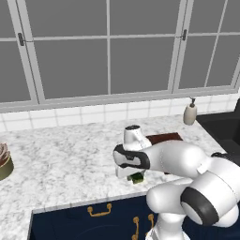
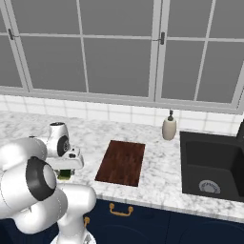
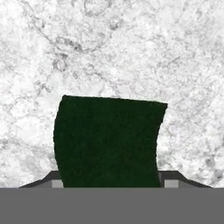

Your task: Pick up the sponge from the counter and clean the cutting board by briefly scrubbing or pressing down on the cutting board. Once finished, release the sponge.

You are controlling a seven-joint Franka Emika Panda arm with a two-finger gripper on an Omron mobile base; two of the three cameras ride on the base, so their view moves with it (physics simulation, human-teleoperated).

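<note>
Sponge [image 3: 109, 140] lies on the marble counter [image 1: 61, 159] near its front edge, left of the cutting board [image 2: 121, 162]. Gripper [image 3: 109, 183] straddles it, fingertips [image 3: 56, 183] at either side; grip can't be confirmed. Risk: a shallow pinch slips off when lifting, or the soft block squeezes out sideways.

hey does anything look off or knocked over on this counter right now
Nothing stands out. The cutting board lies flat on the counter, the soap bottle stands upright by the sink, and the sponge sits flat between the end effector fingers.
</note>
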